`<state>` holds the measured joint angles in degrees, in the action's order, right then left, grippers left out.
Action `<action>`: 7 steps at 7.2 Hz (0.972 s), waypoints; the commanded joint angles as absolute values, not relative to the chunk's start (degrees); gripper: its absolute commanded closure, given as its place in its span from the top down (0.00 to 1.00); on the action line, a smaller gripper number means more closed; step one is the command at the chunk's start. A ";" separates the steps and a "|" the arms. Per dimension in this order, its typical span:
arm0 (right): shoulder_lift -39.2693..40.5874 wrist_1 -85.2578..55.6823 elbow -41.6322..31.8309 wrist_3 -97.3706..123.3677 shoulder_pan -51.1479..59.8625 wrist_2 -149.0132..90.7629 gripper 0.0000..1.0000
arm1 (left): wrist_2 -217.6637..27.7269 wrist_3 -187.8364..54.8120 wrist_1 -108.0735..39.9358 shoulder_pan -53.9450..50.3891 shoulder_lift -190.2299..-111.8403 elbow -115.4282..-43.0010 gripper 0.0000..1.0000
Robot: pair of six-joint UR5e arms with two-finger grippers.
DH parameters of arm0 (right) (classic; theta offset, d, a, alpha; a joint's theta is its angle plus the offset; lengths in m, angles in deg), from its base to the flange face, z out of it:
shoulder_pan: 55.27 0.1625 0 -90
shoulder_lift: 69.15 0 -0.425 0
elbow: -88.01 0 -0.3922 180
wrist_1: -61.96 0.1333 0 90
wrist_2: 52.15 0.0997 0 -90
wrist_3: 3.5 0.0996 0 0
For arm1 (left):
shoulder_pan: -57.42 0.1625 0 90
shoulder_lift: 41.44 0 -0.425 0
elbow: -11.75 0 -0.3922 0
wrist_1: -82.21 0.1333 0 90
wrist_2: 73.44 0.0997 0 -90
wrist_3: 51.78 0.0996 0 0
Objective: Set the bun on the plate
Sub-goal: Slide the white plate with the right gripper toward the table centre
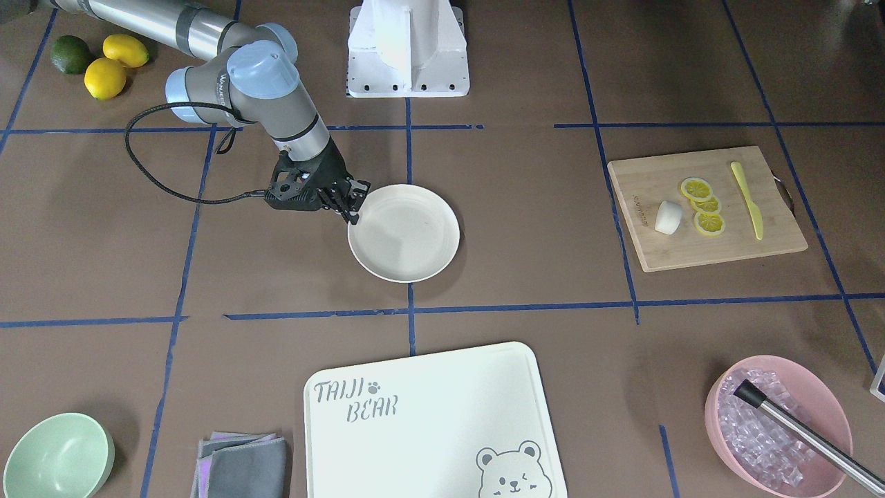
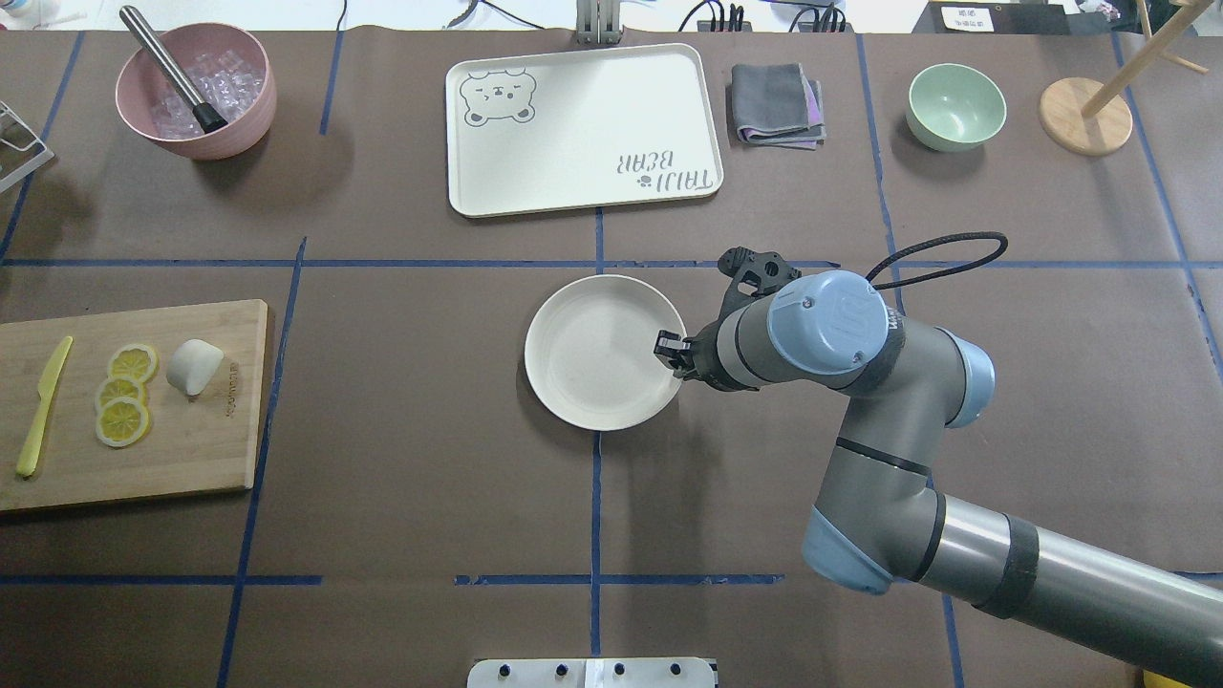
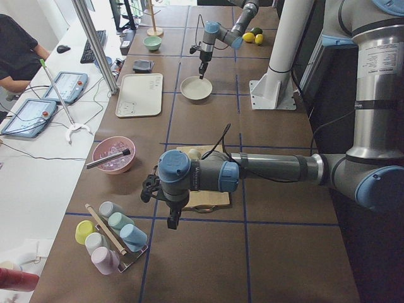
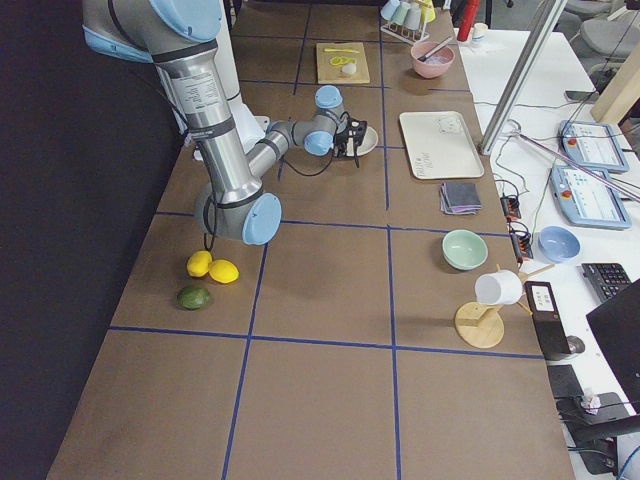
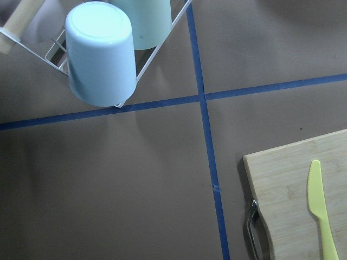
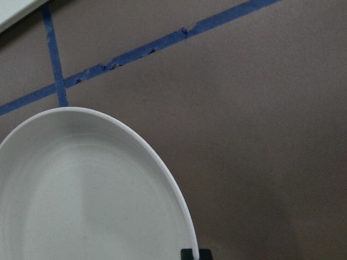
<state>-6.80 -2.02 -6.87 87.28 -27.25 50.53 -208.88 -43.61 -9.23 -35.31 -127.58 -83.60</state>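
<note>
The bun (image 2: 195,366) is a small white lump lying on the wooden cutting board (image 2: 191,449), beside the lemon slices; it also shows in the front view as the bun (image 1: 668,217). The plate (image 2: 597,354), round and cream-white, lies flat mid-table with nothing in it. My right gripper (image 2: 672,352) is at the plate's right rim. In the right wrist view a dark fingertip (image 6: 191,253) meets the rim of the plate (image 6: 81,189), so it looks shut on the rim. My left gripper (image 3: 172,221) hangs off the board's end by the cup rack. I cannot tell its state.
Lemon slices (image 2: 124,397) and a yellow knife (image 2: 43,406) share the board. At the far side are a pink ice bowl (image 2: 196,91), a bear-printed tray (image 2: 583,129), a grey cloth (image 2: 776,103) and a green bowl (image 2: 955,105). Cups (image 5: 100,51) sit under the left wrist.
</note>
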 commanded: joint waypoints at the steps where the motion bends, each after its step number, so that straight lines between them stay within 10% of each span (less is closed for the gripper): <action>1: -7.53 -2.29 -6.39 87.29 -27.41 50.60 0.45 | -208.87 -43.61 -9.28 -35.31 -127.57 -83.61 1.00; 2: -7.62 -2.29 -6.39 87.29 -27.41 50.51 0.99 | -208.87 -43.69 -9.28 -35.31 -127.57 -83.61 1.00; 7: -6.92 -17.60 -14.53 80.32 -20.84 51.82 1.00 | -208.17 -57.61 -9.11 -26.12 -127.66 -93.76 1.00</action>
